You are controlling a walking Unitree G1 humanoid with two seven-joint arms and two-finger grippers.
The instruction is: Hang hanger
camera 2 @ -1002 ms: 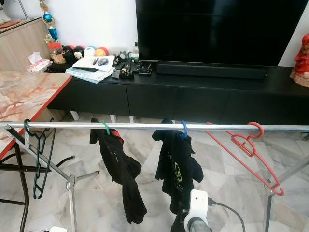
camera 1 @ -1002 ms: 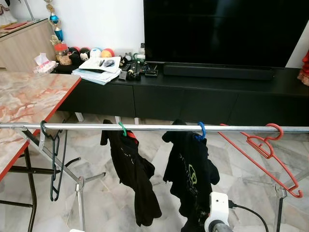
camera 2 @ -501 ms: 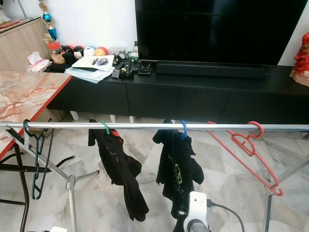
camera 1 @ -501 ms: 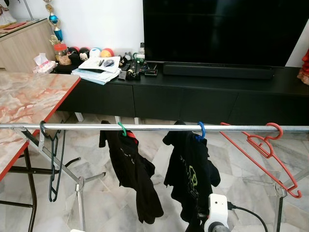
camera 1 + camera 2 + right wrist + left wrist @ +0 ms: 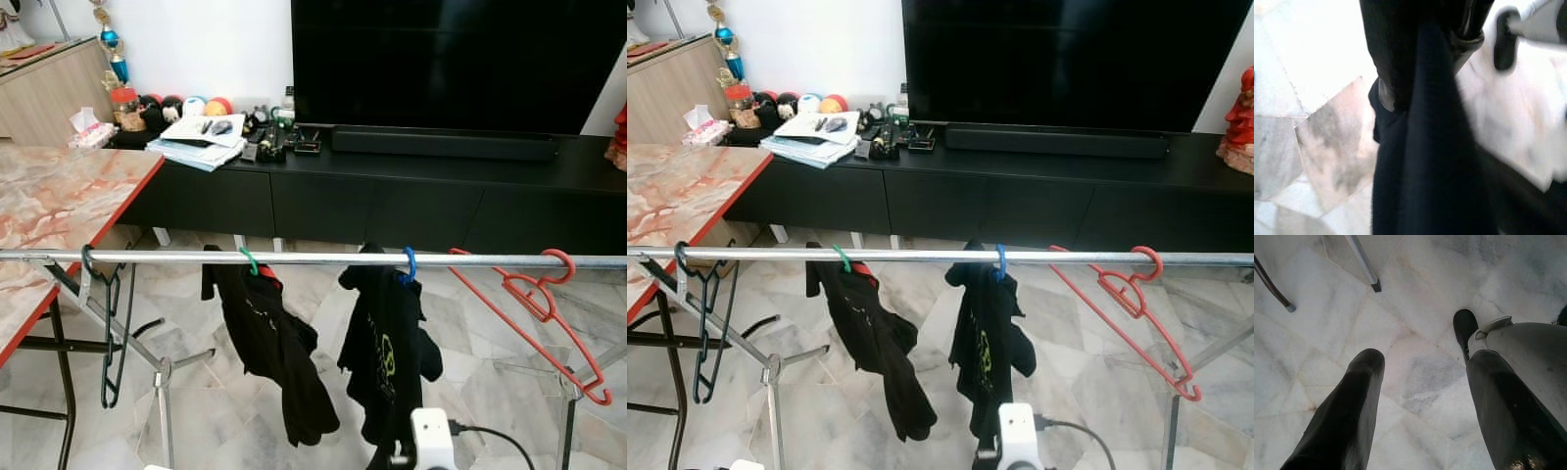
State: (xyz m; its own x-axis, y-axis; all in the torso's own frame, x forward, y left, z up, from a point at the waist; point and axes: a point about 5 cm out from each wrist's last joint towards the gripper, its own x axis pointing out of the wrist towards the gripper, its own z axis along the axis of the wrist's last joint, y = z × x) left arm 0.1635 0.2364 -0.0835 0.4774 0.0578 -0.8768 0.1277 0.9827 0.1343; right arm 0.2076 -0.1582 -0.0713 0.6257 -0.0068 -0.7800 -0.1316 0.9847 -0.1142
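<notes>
A metal rail [image 5: 313,258] crosses in front of me. From left to right it carries an empty black hanger [image 5: 110,323], a green-hooked hanger [image 5: 250,260] with a black garment [image 5: 279,352], a blue-hooked hanger [image 5: 410,262] with a second black garment [image 5: 387,352], and an empty red hanger [image 5: 534,304]. My right arm's white wrist [image 5: 431,443] is low, just below that second garment. In the blurred right wrist view, black cloth [image 5: 1430,161] runs between the right gripper's [image 5: 1430,44] close-set fingers. My left gripper [image 5: 1420,362] hangs open over the marble floor.
A marble-topped table with a red edge [image 5: 59,206] stands at the left. Behind the rail is a long black TV cabinet [image 5: 392,196] with a large TV [image 5: 451,59]. The rack's slanted metal legs [image 5: 162,392] reach the tiled floor on both sides.
My right wrist has sunk lower in the eye views. The garment on the blue hook has turned and hangs narrower, slightly further right.
</notes>
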